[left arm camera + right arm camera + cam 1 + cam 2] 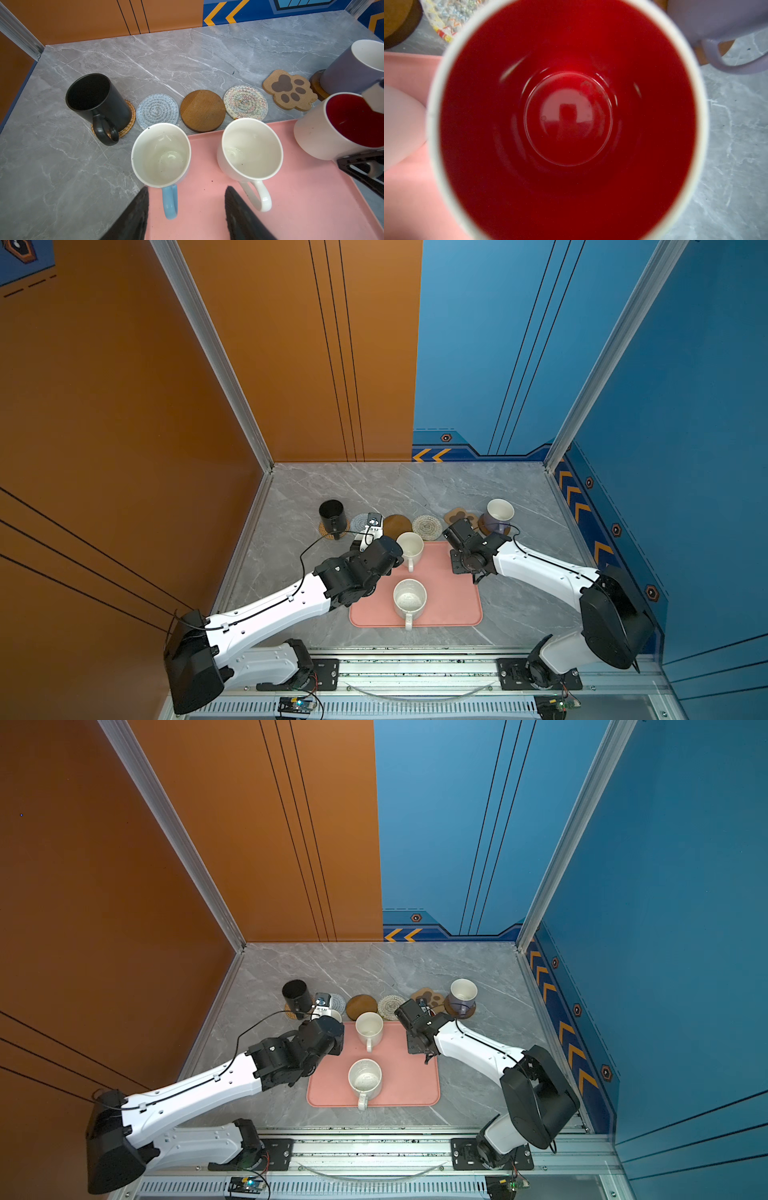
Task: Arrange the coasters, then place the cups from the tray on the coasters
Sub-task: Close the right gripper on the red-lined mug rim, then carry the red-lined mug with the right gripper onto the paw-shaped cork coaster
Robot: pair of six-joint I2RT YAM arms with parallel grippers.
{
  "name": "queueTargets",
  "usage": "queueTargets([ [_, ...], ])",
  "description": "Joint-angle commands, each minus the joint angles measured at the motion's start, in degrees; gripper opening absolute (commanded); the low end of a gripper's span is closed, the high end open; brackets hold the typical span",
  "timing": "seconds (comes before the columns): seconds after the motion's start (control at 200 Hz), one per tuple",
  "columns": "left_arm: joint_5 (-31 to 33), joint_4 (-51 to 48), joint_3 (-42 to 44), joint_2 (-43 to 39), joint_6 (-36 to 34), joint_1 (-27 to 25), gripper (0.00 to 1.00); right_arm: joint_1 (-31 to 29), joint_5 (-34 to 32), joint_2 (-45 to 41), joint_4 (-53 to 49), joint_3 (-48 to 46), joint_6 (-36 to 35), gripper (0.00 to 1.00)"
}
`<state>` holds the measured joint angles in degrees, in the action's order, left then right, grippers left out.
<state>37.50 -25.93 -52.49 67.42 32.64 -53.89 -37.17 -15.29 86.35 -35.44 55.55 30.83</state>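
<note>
Right, status: right fingers [359,166] are clenched on the red-inside mug [311,133] at the far right corner of the tray [301,197]. The contact point is hidden, and I can't tell if it's lifted. Probably headed for the paw coaster [288,91], the nearest free one.

Left fingers [135,212] are released, held well above and short of the light blue mug [161,155] at the tray's far left corner. That looks lined up for a handle grab, with the grey woven coaster [158,111] just beyond.

- **Done:** black mug [97,101] on rattan coaster [128,126], lavender mug [342,72] on end brown coaster [314,85].
- **Empty:** middle brown coaster [202,110], beige woven coaster [245,102].
- **On the tray:** plain white mug [251,149], speckled mug [409,599].

Watch-outs: the lavender mug crowds the paw coaster, and the plain white mug flanks the blue one.
</note>
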Motion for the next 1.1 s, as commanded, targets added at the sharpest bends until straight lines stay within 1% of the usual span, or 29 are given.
queueTargets([
  [0.0, 0.84, 0.55, 1.10, -1.67, 0.59, 0.62, 0.59, 1.81, -2.44, -1.64, 0.11, 3.73, -2.66, 0.00],
  [0.285, 0.53, 1.75, 1.42, -2.64, 0.14, 0.60, 0.59, 6.76, -1.53, 1.78, 0.76, 8.09, -6.85, 0.00],
  [0.576, -0.12, 2.89, 1.43, -3.08, -0.03, 0.61, 0.58, 12.82, 3.78, 5.95, 5.44, 10.03, -9.27, 0.00],
  [0.811, -0.35, 3.10, 1.30, -2.99, 0.14, 0.53, 0.58, 14.56, 5.94, 10.19, 6.94, 13.15, -11.04, 0.00],
  [1.091, -0.41, 3.39, 1.22, -2.99, 0.32, 0.44, 0.58, 15.33, 6.05, 14.06, 7.33, 16.54, -12.17, 0.00],
])
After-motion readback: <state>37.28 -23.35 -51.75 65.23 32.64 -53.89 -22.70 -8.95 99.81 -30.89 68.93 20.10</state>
